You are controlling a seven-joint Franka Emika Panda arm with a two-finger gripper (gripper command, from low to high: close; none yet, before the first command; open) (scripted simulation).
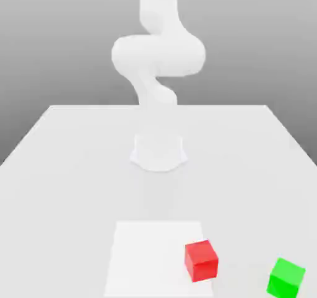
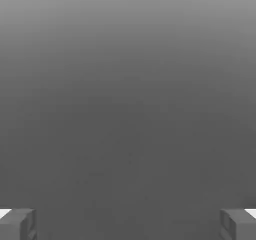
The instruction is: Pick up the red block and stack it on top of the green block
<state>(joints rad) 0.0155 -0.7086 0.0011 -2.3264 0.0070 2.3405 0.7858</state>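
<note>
The red block (image 1: pixel 201 261) and green block (image 1: pixel 286 279) sit apart, lower right; the gripper (image 2: pixel 128 225) is spread wide, holding nothing.

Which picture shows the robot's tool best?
The hand view: both fingertips of the tool are there, spread wide apart. The exterior view shows the white arm instead, so it's no help with the fingertips.

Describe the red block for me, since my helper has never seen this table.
On the pale table, find the white square patch in front of the robot's base. The red block sits at that patch's edge on the exterior view's right. Its red color sets it apart from the green block farther right.
</note>
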